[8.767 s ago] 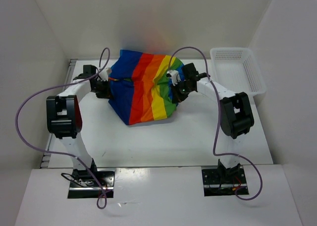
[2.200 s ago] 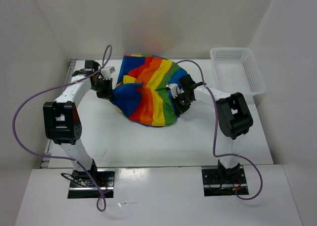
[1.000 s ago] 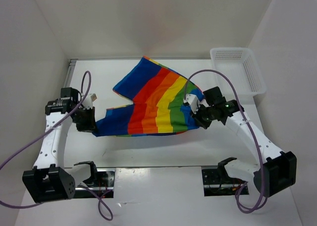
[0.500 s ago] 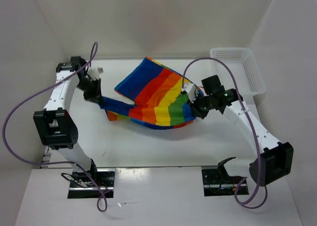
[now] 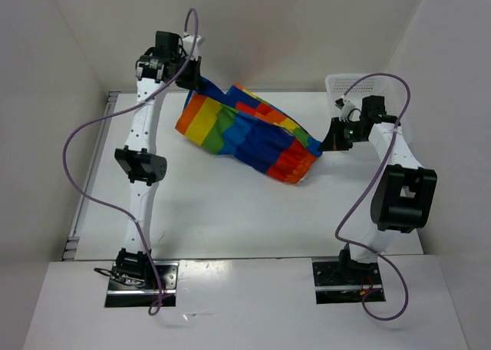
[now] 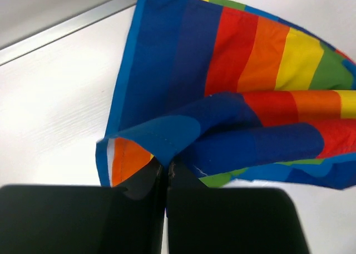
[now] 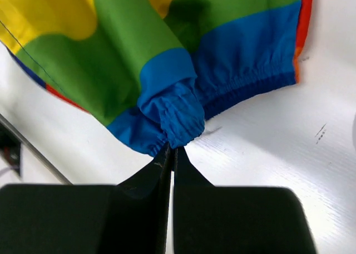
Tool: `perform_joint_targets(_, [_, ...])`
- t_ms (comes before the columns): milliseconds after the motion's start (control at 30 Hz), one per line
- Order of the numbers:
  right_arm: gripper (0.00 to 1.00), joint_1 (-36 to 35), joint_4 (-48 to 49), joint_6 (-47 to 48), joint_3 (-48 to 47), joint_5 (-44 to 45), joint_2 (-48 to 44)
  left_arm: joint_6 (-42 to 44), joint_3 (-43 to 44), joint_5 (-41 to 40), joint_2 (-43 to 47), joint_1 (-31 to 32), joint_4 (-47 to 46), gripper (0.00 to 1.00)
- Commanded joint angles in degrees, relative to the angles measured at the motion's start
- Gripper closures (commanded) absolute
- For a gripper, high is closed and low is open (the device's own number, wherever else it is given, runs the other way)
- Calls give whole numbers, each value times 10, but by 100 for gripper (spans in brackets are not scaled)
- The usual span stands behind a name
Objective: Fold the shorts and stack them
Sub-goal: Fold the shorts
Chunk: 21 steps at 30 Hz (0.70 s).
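Observation:
The rainbow-striped shorts (image 5: 249, 130) hang stretched between my two grippers above the back of the table, sagging toward the right. My left gripper (image 5: 186, 78) is raised high at the back left and is shut on a blue hem corner (image 6: 161, 140). My right gripper (image 5: 331, 137) is raised at the right, beside the basket, and is shut on the gathered blue waistband (image 7: 172, 117). The drawstring is hidden.
A white mesh basket (image 5: 371, 104) stands at the back right, just behind my right arm. White walls close the table at the back and both sides. A metal rail (image 6: 61, 34) runs along the table's far left edge.
Both arms swung the shorts up and back. My left gripper rose to the back wall; my right gripper moved right toward the basket. The cloth turned over and now hangs bunched between them.

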<state>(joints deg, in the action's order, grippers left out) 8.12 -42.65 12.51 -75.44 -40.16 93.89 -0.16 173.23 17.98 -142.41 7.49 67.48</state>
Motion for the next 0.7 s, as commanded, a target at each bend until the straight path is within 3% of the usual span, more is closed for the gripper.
perform_joint_targets(0, [100, 2, 45, -68, -32, -38, 17, 2, 10, -9, -25, 2, -88, 100])
perform_joint_targets(167, [100, 2, 67, -110, -72, -24, 57, 2, 59, -24, -87, 1, -192, 100])
perform_joint_targets(300, [100, 2, 94, -156, -120, 19, 82, 2, 65, -52, -128, 6, -213, 99])
perform_joint_targets(400, [92, 2, 110, -187, -159, 56, 110, 2, 65, -68, -153, 6, -224, 95])
perform_joint_targets(467, [90, 2, 118, -202, -178, 114, 125, 2, 65, -73, -163, 6, -245, 83])
perform_joint_targets(500, [80, 2, 124, -202, -199, 148, 138, 2, 65, -73, -174, 6, -258, 73])
perform_joint_targets(533, [51, 2, 124, -202, -211, 162, 144, 2, 65, -68, -179, 6, -258, 66])
perform_joint_targets(567, [42, 2, 124, -202, -238, 172, 151, 2, 65, -68, -187, 13, -267, 50])
perform_joint_targets(633, [27, 2, 124, -193, -265, 220, 160, 2, 65, -82, -194, 24, -282, 32])
perform_joint_targets(667, [24, 2, 124, -193, -290, 234, 160, 2, 65, -97, -194, 30, -287, 20])
